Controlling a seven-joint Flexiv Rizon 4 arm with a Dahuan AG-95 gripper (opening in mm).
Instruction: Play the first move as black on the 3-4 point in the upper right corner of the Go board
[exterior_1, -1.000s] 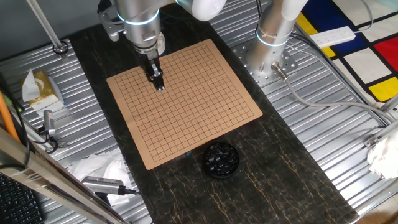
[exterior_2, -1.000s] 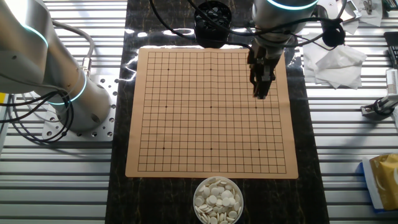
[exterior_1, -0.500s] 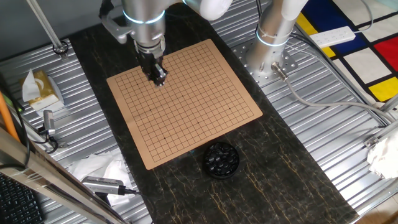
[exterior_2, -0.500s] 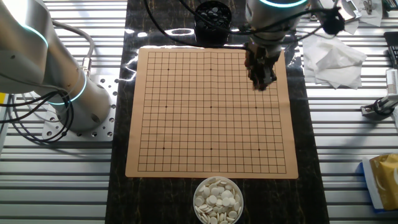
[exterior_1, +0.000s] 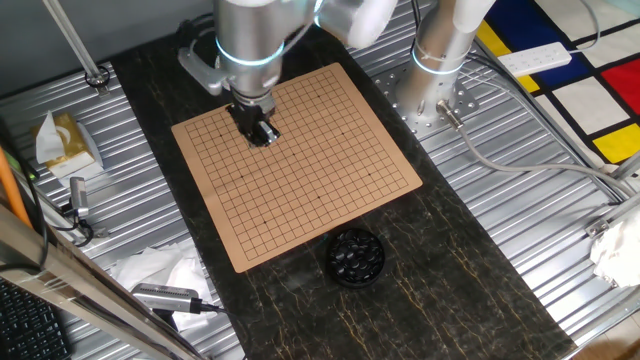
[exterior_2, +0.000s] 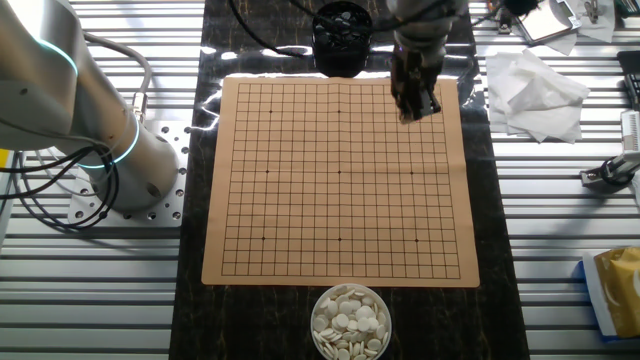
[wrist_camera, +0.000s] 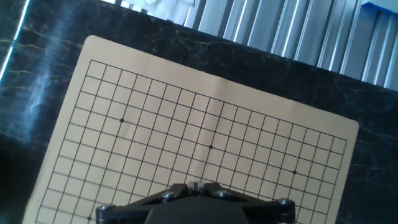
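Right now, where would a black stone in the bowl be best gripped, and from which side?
Pinch a topmost one of the black stones across its edge, coming straight down: the wall of the round black bowl blocks every sideways approach, and the heap is open only on top.

fingers (wrist_camera: 194, 185) cut off (bottom edge), stone unseen

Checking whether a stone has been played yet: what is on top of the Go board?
No stones on the visible Go board grid. The gripper hangs above it, hiding some crossings.
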